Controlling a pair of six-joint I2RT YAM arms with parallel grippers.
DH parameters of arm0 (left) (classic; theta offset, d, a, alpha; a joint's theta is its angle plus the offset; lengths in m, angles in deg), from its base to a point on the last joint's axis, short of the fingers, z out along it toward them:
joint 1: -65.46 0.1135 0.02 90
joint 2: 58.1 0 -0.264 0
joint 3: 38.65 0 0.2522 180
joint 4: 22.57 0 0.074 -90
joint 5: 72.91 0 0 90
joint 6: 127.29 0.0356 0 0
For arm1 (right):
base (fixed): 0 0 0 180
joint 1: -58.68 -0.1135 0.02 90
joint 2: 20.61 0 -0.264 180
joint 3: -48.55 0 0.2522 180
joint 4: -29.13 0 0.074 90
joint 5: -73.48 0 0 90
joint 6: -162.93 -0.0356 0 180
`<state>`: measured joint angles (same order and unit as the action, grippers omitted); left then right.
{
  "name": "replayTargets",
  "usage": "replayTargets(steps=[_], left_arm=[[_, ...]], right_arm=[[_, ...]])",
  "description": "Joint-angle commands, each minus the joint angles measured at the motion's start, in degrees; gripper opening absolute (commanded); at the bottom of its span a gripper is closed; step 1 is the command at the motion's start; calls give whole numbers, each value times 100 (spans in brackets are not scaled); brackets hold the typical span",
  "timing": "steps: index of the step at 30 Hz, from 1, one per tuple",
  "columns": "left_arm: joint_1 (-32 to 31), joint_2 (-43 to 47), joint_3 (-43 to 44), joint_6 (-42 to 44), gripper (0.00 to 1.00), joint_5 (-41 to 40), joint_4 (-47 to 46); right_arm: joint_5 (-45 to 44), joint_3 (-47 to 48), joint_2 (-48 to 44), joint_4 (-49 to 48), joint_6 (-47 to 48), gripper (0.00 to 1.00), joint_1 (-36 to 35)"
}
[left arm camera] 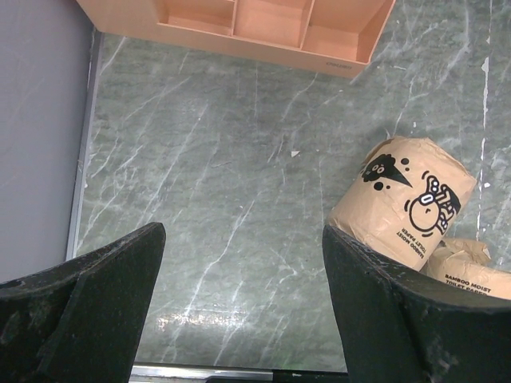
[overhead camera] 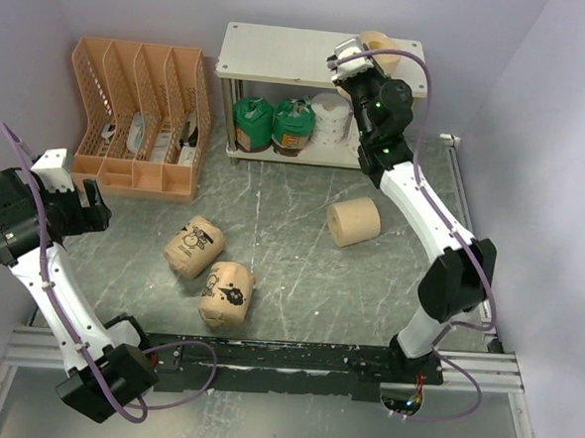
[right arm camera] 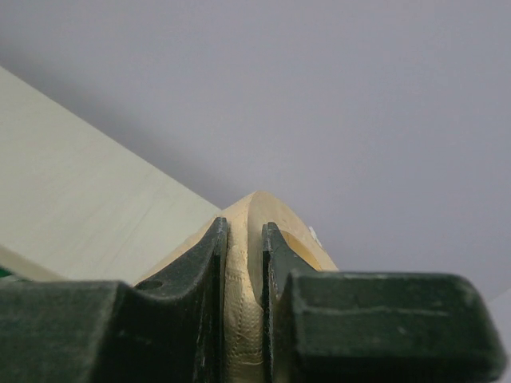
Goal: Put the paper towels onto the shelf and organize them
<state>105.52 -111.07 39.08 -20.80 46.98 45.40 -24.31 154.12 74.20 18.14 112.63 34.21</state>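
Up at the back right corner of the shelf [overhead camera: 283, 50], over the top board, my right pincer [right arm camera: 245, 239] was clamped on a plain tan roll [overhead camera: 387, 48]. From the wrist cam the two fingers [right arm camera: 204, 271] were pinching the roll's wall, one inside the core and one outside. Honestly couldn't tell whether the roll was sitting on the board or hanging just above it.

On the lower tier were two green-topped brown rolls [overhead camera: 251, 124] side by side, with a white roll [overhead camera: 328, 122] just beside them on the right, partly hidden behind my arm.

The rest were lying out on the table [overhead camera: 294, 199]. The second plain tan roll [overhead camera: 353, 222] was on its side near the middle right. The two printed rolls [overhead camera: 193, 247] were also on their sides, touching each other, left of centre.

My left pincer [left arm camera: 239, 295] hung over the left side of the table with its fingers wide apart, nothing in it. The printed rolls were just to its right, and the orange file organizer [overhead camera: 145, 121] was beyond it.
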Motion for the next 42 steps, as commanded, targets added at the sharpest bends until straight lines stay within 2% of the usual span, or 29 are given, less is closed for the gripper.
replayTargets(steps=[1, 6, 12, 26, 28, 30, 32, 33, 38, 41, 42], left_arm=[[64, 120, -55, -61, 91, -62, -132], [58, 85, -60, -76, 91, -81, -150], [59, 50, -73, -90, 91, -92, -170], [101, -16, -77, -84, 91, -81, -169], [124, -19, -77, -76, 91, -84, -165], [154, -12, -77, -84, 91, -85, -163], [169, -12, -80, -76, 91, -96, -163], [172, -12, -77, -84, 91, -92, -169], [182, 22, -77, -92, 92, -107, -175], [186, 56, -77, -93, 91, -114, -168], [191, 65, -76, -93, 91, -117, -167]], right_arm=[[-49, 563, 447, -1217, 509, 0, 282], [96, 1334, 957, -1062, 201, 0, 593], [149, 2482, 1812, -364, 85, 0, 944], [9, 2813, 2504, -312, -240, 0, 1357], [-7, 2773, 2475, -441, -354, 37, 1386], [47, 2789, 2429, -468, -422, 62, 1390], [164, 2719, 2279, -550, -554, 94, 1372], [239, 2658, 2159, -618, -691, 99, 1366], [713, 2041, 1257, -1171, -1708, 100, 1357], [849, 1128, 451, -1666, -2484, 100, 1331], [799, 522, 104, -1918, -2756, 100, 1319]])
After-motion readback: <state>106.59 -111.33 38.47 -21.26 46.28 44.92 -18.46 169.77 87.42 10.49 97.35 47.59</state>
